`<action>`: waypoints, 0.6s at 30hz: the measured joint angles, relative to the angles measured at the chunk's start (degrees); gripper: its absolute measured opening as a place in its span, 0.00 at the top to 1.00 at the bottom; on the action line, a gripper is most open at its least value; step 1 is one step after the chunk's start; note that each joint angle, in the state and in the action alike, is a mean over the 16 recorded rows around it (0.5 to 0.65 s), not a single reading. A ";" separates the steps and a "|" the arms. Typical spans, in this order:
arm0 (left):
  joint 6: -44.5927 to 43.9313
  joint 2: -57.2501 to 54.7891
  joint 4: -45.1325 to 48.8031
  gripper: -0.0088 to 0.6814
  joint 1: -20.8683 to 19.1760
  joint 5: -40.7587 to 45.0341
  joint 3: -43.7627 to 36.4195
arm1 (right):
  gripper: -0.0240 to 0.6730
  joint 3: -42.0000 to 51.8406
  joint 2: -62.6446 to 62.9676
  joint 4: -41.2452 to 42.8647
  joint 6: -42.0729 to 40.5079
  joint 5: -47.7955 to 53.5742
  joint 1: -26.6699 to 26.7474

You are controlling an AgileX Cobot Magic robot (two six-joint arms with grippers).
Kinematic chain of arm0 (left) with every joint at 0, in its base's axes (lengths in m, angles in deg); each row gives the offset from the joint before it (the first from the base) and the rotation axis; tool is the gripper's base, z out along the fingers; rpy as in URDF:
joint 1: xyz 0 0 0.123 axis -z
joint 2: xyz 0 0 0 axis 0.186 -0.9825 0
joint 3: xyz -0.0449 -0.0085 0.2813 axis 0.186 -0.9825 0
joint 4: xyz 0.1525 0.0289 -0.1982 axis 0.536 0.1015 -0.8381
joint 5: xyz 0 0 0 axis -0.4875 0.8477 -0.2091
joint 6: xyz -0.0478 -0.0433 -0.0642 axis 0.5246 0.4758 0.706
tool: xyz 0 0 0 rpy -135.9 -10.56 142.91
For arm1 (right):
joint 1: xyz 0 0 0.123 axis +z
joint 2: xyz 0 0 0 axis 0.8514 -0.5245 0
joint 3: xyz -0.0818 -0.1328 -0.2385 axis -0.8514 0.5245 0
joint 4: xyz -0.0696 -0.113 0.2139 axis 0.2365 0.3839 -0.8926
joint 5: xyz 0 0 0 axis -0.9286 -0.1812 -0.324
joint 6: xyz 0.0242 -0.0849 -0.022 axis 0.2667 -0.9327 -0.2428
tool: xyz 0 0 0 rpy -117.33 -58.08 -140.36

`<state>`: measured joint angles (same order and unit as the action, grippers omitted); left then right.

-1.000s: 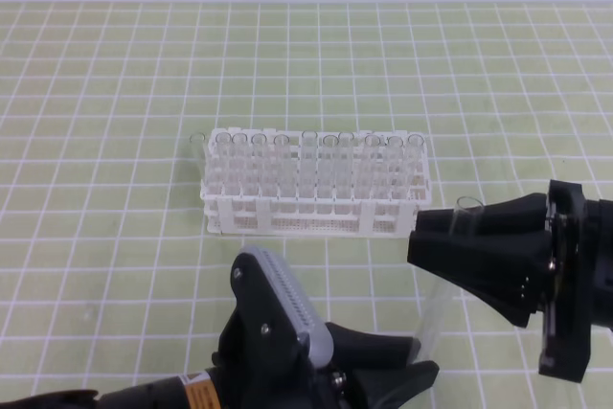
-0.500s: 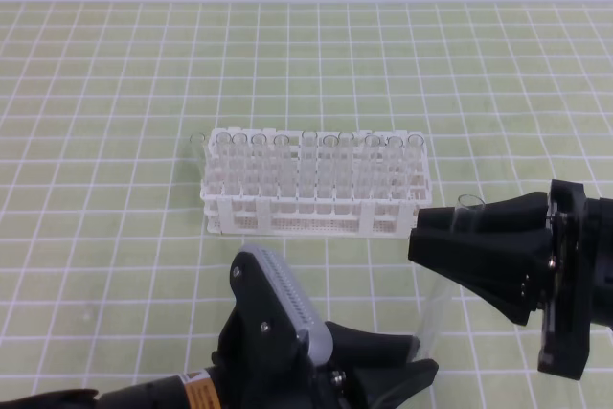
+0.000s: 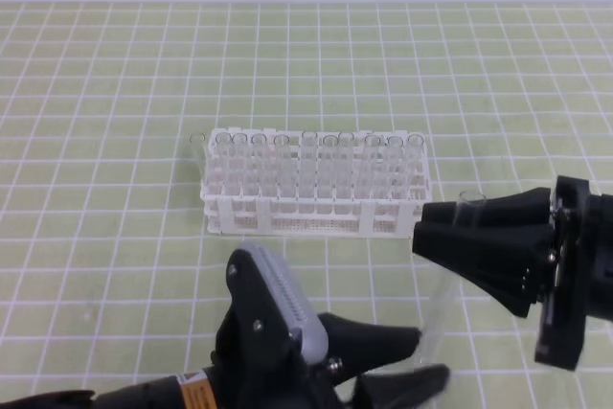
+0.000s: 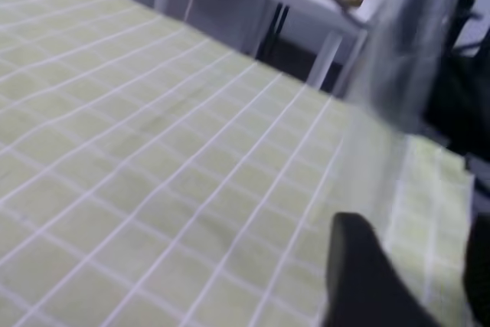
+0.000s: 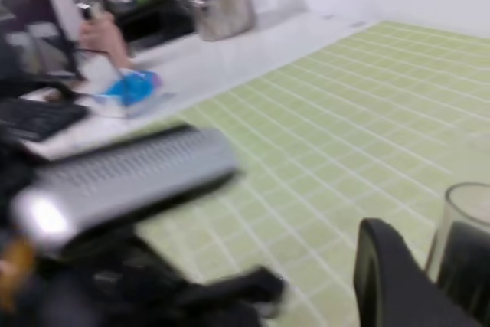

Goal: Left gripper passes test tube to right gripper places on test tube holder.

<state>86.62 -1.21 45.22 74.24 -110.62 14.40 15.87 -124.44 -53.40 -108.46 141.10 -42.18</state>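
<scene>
Overhead footage from the high view shows the test tube holder (image 3: 314, 185) standing on the green-gridded tabletop (image 3: 115, 93), filled with clear tubes. In front of it, the right pincer (image 3: 429, 229) is clamped on the upper part of the test tube (image 3: 439, 302), whose rim pokes up above the black jaws while its body hangs down, nearly upright. The left pincer (image 3: 426, 356) sits low at the frame's bottom with its jaws spread apart on either side of the tube's lower end; no contact can be made out.

Left wrist view adds only a blurred, pale streak of the test tube (image 4: 383, 112) rising ahead of one dark fingertip (image 4: 367, 273), over gridded tabletop.

Right wrist view shows from nearer what the high view also shows: the tube's open rim (image 5: 467, 204) close up between the right pincer's black fingers (image 5: 390, 273), and the left arm's grey ribbed cover (image 5: 126, 181) blurred beyond.
</scene>
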 joint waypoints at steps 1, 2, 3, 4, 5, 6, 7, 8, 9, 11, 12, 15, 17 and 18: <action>0.20 0.06 0.06 0.56 -0.01 -0.22 0.00 | 0.83 0.00 0.00 0.00 -0.06 -0.18 0.00; 0.41 0.10 0.06 0.53 -0.01 -0.35 0.00 | 0.83 0.00 0.00 0.00 -0.12 -0.39 0.00; 0.60 0.17 0.06 0.50 -0.01 -0.36 0.00 | 0.83 0.00 0.00 -0.01 -0.20 -0.67 0.00; 0.76 0.26 0.06 0.47 -0.01 -0.25 0.00 | 0.83 0.00 0.00 -0.01 -0.33 -1.01 0.00; 0.93 0.34 0.07 0.44 0.00 -0.07 0.00 | 0.83 0.00 0.00 -0.01 -0.52 -1.43 0.00; 1.10 0.48 0.12 0.41 0.01 0.05 0.00 | 0.83 0.00 0.00 0.00 -0.79 -1.93 0.00; 1.16 0.68 0.12 0.39 0.01 0.54 0.00 | 0.83 -0.01 0.00 0.00 -1.12 -2.48 0.00; 1.09 0.99 0.12 0.37 0.01 1.27 0.00 | 0.83 -0.03 0.00 0.01 -1.51 -3.08 0.00; 1.01 1.27 0.13 0.36 0.01 2.02 0.00 | 0.83 -0.08 0.00 0.02 -1.94 -3.74 0.00; 0.67 2.27 0.15 0.34 0.01 4.06 0.00 | 0.83 -0.32 0.00 0.02 -2.86 -5.15 0.00; 0.47 2.81 0.15 0.33 0.01 5.19 0.00 | 0.83 -0.53 0.00 0.02 -3.37 -5.95 0.00; -0.20 4.79 0.13 0.32 0.01 9.33 -0.01 | 0.83 -1.55 0.00 0.00 -5.21 -8.65 0.00; -0.64 6.44 0.15 0.32 0.02 12.81 0.00 | 0.83 -2.53 -0.05 -0.02 -6.75 -10.67 0.00; -0.86 7.38 0.16 0.32 0.03 14.80 0.00 | 0.83 -3.15 -0.15 -0.04 -7.63 -11.75 0.00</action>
<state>85.76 6.17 45.38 74.27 -95.81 14.40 12.72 -124.59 -53.44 -116.09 129.35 -42.18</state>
